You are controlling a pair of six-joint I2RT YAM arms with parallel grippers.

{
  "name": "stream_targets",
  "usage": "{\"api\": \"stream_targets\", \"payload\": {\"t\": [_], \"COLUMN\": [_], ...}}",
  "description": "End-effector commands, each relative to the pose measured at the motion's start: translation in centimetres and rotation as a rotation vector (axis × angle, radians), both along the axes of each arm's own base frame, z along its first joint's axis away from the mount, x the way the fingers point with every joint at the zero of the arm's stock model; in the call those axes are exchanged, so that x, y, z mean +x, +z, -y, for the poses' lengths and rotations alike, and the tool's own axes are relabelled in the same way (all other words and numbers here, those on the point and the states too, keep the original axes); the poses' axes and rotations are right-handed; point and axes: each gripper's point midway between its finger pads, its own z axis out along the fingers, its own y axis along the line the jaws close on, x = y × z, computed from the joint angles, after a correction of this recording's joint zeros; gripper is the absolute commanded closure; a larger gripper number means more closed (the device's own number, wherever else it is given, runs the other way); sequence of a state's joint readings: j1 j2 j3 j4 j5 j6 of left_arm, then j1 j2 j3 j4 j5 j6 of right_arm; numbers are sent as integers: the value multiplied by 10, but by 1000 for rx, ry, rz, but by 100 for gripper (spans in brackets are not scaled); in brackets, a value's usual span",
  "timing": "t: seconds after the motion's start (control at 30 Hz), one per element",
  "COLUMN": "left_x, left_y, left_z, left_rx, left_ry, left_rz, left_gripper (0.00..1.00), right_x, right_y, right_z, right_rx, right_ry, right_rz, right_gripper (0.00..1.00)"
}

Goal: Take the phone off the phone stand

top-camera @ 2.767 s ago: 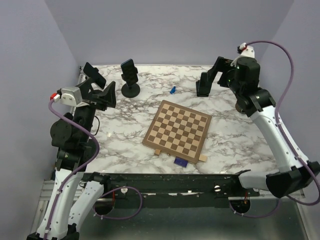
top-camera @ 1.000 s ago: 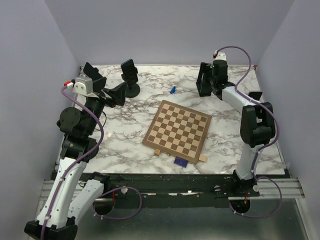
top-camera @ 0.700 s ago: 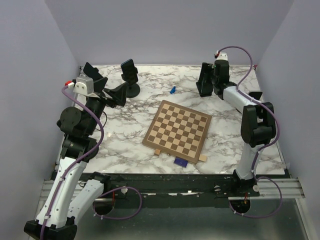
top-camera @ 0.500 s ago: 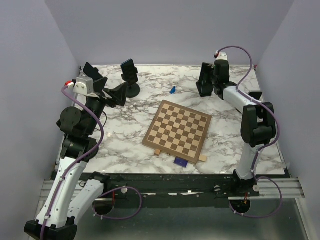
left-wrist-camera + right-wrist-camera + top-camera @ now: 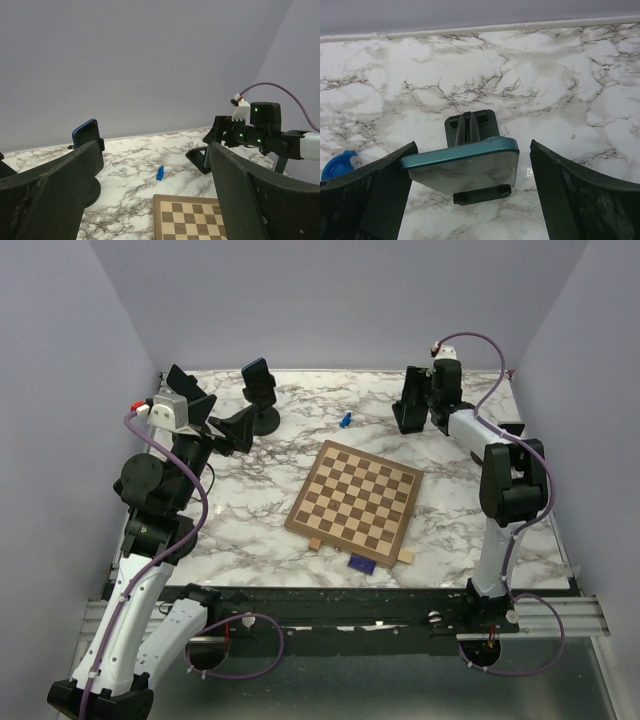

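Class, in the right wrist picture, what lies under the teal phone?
A black phone stand lies under the teal phone, and parts of it show past the phone's far and near edges. It stands on the marble table. The stand's middle is covered by the phone.

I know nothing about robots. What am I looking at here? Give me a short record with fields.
Target phone: teal-edged, resting on its black phone stand, far right of the marble table
Right gripper: open, the phone framed between its fingers, not closed on it
Left gripper: open, empty, facing a second phone on a round-based stand
Also on table: chessboard in the middle, small blue piece behind it
Task status: phone not yet removed
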State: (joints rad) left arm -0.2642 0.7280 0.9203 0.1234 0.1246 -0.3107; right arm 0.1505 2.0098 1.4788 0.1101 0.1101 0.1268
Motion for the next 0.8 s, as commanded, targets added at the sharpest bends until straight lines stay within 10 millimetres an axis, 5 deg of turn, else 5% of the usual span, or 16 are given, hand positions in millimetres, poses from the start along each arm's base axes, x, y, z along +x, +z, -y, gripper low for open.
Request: {"api": "stream_targets", "payload": {"t": [0.0,0.17,0.4,0.5,0.63,0.77], "left_x": [-4,-2,-1,-2,-3,-6], "left_y": [9,7,6,7,7,10], "left_z": [0,1,2,2,1,0], "left_rx": [2,5,4,2,-1,-5], "left_ry": [-2,0,-9,-6,-5,-2], "left_rz": [13,8,2,5,7,16], "left_gripper": [2,1,1,1,1,1], "right_x": [11,10,6,3,-3,-13], "right_y": [-5,-7,2,14,38,66], "right_z": [-1,-5,-6,-4,-5,-1], "right_rx": [-9,-5,10,19,40,57], "right_ry": [43,69,65,54,42,20], "right_rz": [-3,0,4,11,28,55], "right_gripper": [0,10,39,46,69,74]}}
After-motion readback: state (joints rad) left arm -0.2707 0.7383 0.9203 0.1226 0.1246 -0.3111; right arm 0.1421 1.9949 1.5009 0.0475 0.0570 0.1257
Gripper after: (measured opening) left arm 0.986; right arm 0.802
